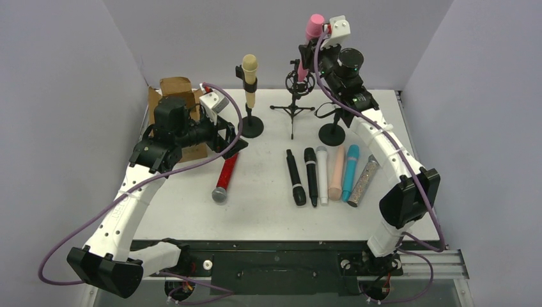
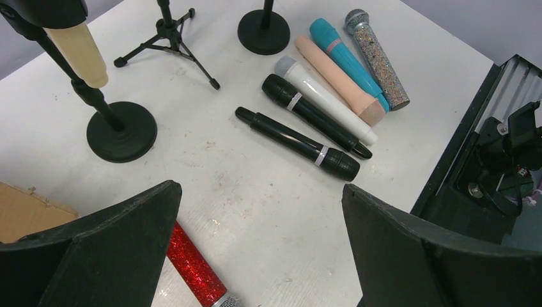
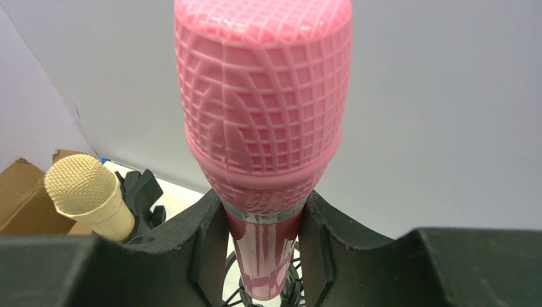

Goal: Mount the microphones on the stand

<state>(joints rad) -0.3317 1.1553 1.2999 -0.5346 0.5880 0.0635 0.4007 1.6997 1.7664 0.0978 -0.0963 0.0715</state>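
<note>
My right gripper (image 3: 263, 240) is clamped on the pink mic (image 3: 262, 96), fingers pinching the neck right under the head, so the handle hangs straight down below the jaws. Makes sense: gripping high leaves the whole handle free to feed into the shock-mount stand (image 1: 295, 86) directly beneath the gripper. On the wrist cam the mount's ring shows at the handle's lower end, but I can't tell if it's seated. I'd call the insertion underway, not done. Lower and off to one side of this gripper, the cream mic (image 1: 249, 75) is upright in its clip stand (image 1: 250, 125), so that's 1 finished.

My left gripper (image 2: 255, 217) is spread wide w/ nothing in it, hovering low over the table (image 2: 255, 185). The red glitter mic (image 2: 195, 268) lies flat just below it, partly under one finger, so prob my next pick.

Ahead of that gripper the spares lie side by side: black mic (image 2: 297, 142), second black mic (image 2: 313, 115), white mic (image 2: 326, 99), peach mic (image 2: 335, 77), teal mic (image 2: 345, 59), silver glitter mic (image 2: 380, 61). They're packed tight, so an inner one will need care. A round-base stand (image 2: 263, 32) waits beyond the row, top out of view.
</note>
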